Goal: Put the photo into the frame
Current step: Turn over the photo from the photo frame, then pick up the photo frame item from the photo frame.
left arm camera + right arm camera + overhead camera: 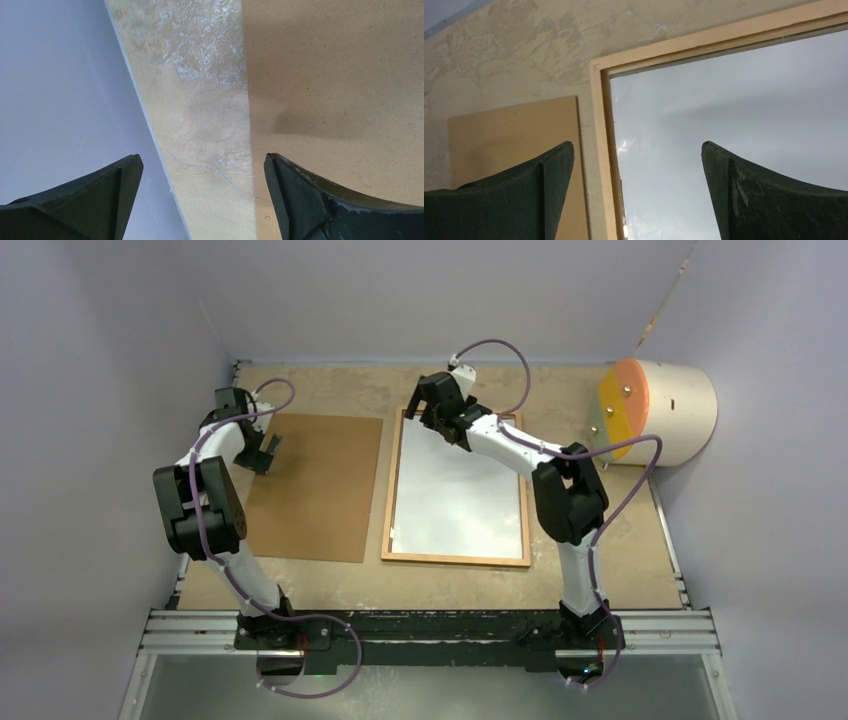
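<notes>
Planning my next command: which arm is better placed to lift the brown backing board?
Left: the left gripper, open, hangs over the board's left edge; the right gripper is over the frame's far corner.

Soft light, faint glare within frame (597, 150)

Bare strip of table (376, 540) between backing board (315, 490) and frame (455, 561) — pale drum (675, 410) in the far-right corner
</notes>
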